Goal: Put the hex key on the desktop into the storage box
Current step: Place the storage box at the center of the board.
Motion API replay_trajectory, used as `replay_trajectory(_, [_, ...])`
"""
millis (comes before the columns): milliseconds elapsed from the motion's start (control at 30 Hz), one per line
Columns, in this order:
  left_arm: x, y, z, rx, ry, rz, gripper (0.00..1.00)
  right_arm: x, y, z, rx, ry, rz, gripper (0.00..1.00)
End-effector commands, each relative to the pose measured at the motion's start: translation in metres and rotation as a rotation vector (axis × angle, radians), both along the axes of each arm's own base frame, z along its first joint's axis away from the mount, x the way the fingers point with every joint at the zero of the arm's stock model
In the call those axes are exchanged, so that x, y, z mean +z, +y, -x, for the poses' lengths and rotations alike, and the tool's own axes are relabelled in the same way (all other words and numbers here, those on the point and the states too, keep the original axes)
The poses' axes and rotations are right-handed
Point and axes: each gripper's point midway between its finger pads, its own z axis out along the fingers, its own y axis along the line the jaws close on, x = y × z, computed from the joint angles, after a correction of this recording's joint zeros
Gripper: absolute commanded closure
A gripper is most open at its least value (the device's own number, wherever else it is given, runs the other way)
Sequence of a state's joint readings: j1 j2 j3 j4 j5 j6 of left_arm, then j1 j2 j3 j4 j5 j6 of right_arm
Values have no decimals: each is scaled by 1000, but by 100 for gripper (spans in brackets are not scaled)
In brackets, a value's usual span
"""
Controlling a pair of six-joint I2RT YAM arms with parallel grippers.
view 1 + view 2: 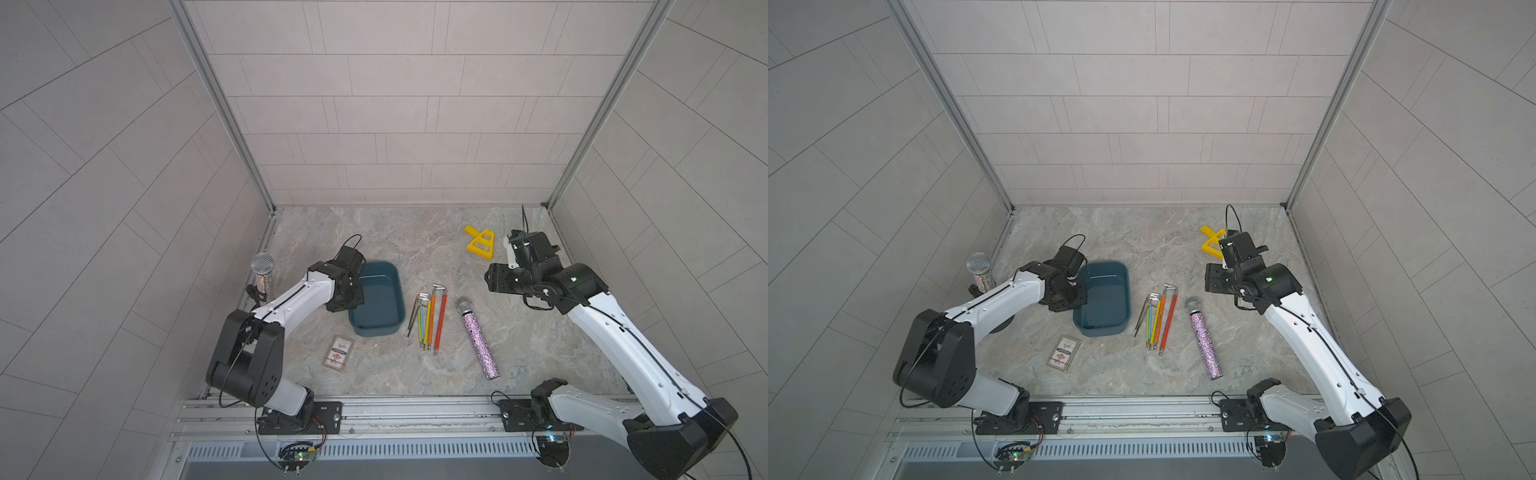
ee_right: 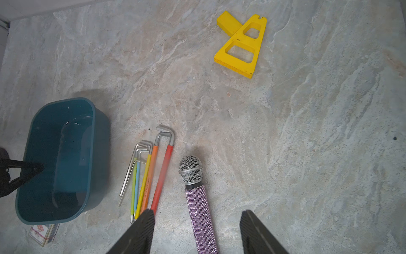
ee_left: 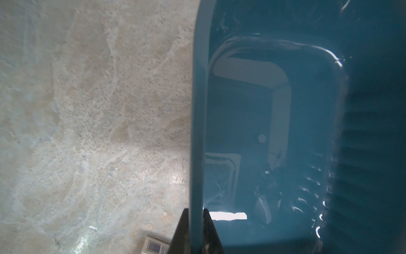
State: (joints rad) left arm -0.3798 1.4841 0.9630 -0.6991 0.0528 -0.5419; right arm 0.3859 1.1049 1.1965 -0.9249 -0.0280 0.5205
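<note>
Left wrist view: left gripper (image 3: 196, 214) pinches storage box (image 3: 198, 110) rim. Right gripper (image 2: 197, 212) jaws wide apart. Hex keys (image 2: 151, 173) overlap, count unclear; two microphones (image 1: 478, 336).

Marbled counter (image 1: 415, 249) carries a lilac sequinned microphone (image 1: 478, 336) lying flat at right, a second glitter microphone (image 1: 262, 276) upright at the far left edge, a yellow cut-out plastic piece (image 1: 480, 242) back right, and a small card pack (image 1: 338, 352) front left.

The hex keys (image 1: 431, 320) lie hemmed between the storage box (image 1: 374, 330) and a glittered microphone (image 1: 478, 340); bare worktop (image 1: 415, 249) opens toward the back edge, with a yellow bracket (image 2: 244, 40) near the back right corner.
</note>
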Motion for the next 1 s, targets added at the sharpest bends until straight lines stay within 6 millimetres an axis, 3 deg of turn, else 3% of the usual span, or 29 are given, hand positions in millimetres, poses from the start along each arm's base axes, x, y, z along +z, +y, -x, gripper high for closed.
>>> replay_trajectory(0, [-8, -1, 24, -40, 51, -4, 100, -11, 2, 8, -16, 28, 24, 33])
replay_trajectory(267, [-18, 0, 46, -23, 45, 3, 100, -53, 37, 21, 11, 114, -6, 34])
replay_trajectory(600, [-25, -12, 71, -51, 48, 6, 100, -90, 60, 31, 17, 213, -21, 39])
replay_trajectory(967, [-30, 1, 89, -30, 36, -16, 100, -133, 86, 37, -8, 306, -54, 46])
